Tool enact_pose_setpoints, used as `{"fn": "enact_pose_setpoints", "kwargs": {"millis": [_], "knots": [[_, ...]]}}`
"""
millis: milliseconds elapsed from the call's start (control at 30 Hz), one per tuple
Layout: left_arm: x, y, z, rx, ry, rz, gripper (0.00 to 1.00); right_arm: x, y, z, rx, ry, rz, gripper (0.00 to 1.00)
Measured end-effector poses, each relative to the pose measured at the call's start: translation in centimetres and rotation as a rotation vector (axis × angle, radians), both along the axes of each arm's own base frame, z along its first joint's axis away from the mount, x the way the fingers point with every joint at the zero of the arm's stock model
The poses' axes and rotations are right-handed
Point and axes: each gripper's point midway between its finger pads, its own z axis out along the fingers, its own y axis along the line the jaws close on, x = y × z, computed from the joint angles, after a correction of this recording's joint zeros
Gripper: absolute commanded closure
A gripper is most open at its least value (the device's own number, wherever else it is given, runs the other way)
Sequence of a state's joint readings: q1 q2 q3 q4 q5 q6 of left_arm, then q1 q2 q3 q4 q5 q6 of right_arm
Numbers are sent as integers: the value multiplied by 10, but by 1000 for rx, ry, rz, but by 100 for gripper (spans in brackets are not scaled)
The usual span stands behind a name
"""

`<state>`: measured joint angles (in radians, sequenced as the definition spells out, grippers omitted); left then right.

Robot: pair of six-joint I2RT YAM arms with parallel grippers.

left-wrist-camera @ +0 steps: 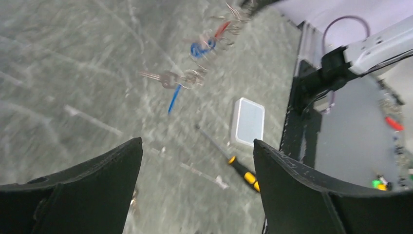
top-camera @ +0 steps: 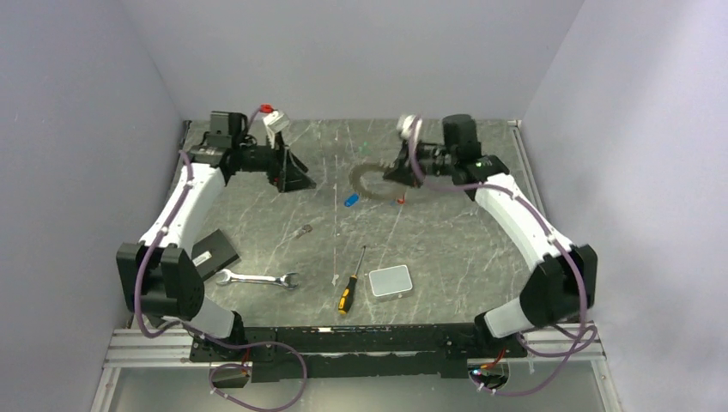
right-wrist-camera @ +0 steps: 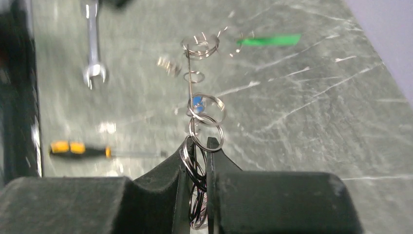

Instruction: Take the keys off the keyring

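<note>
My right gripper is shut on the keyring, a bundle of thin metal loops pinched between its fingers. The ring's dark arc hangs left of it, at the table's far middle. A chain of small rings leads away to a blue tag. A red tag lies below the gripper. One silvery key lies apart on the table. A green tag lies farther off. My left gripper is open and empty, left of the ring.
A silver wrench lies near the front left beside a black block. A yellow-and-black screwdriver and a grey box lie at the front middle. Side walls close in the table.
</note>
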<state>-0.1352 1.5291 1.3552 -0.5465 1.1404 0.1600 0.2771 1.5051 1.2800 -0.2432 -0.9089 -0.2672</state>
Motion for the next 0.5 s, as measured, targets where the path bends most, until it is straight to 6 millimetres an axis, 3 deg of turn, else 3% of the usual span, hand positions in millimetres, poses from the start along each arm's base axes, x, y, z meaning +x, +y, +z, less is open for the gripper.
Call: {"fn": "enact_pose_setpoints", "kwargs": {"millis": [133,200,267,367,500], "knots": [[-11,29,1,65,-91,35,7,-71,16,-28,-343,-207,199,100],[-24,32,-3,80,-116,24,1,-98,16,-56,-524,-285,285,100],[-37,33,-11,88,-127,0,1,-120,6,-91,-696,-331,362,100],[-48,30,-19,79,-139,-46,6,-131,-20,-122,-876,-332,403,100],[-60,22,-29,73,-145,-104,13,-119,-31,-114,-956,-396,347,100]]}}
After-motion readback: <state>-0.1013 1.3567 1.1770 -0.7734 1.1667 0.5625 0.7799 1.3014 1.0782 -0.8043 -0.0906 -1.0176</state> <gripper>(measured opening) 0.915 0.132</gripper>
